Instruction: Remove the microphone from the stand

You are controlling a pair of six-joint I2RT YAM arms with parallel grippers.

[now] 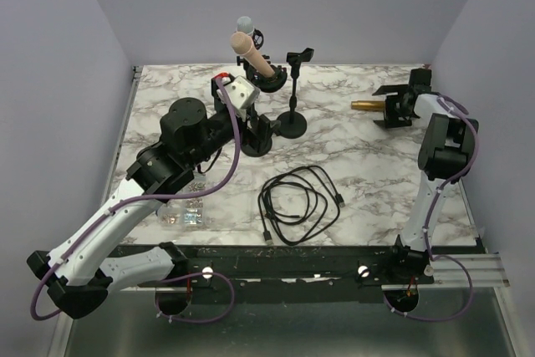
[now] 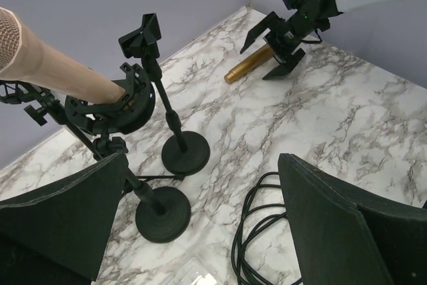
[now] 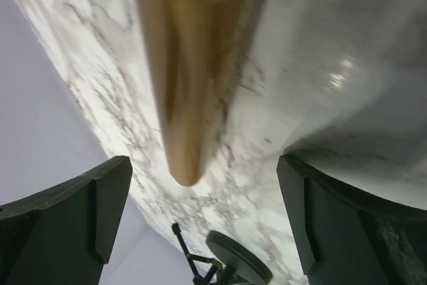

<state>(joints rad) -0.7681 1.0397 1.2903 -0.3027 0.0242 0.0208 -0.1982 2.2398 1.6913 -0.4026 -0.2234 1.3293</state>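
Observation:
A beige microphone [image 1: 251,54] sits tilted in a black shock mount [image 1: 270,80] on a round-based stand [image 1: 255,135]. In the left wrist view the microphone [image 2: 50,65] is at upper left, in the mount [image 2: 123,101] above the stand base [image 2: 162,213]. My left gripper [image 1: 257,127] is open and empty beside that stand, with its fingers [image 2: 60,225] wide apart. A gold microphone [image 1: 366,105] lies on the table at the right. My right gripper [image 1: 386,108] is open, and the gold microphone [image 3: 193,65] lies between its fingers [image 3: 353,218].
A second stand [image 1: 292,119] with an empty clip [image 2: 141,35] stands right of the first. A grey microphone head [image 1: 244,24] shows behind. A coiled black cable [image 1: 297,202] lies in the middle front. A clear plastic bag [image 1: 180,211] lies front left.

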